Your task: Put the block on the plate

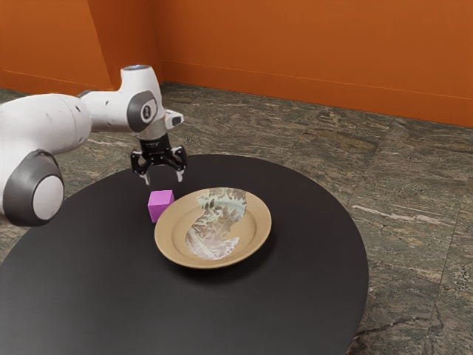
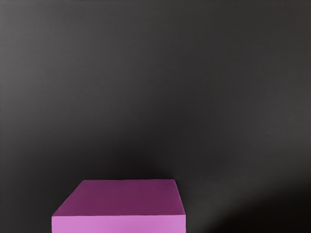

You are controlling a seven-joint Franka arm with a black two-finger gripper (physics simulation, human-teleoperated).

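My gripper (image 1: 163, 178) hangs above the dark table in the exterior view, its two fingers spread apart and nothing between them. Below it a pink-purple block (image 1: 160, 205) rests on the table, close against the plate's rim. The tan plate (image 1: 256, 240) with a pale marbled pattern lies on the exterior view's right of the block. The block (image 2: 119, 198) appears large at the lower edge in the wrist view, just under my hand.
The round black table (image 1: 295, 296) carries the block and plate, and its curved edge runs behind them. Beyond it are a stone-patterned floor (image 1: 399, 185) and an orange wall (image 1: 295, 44).
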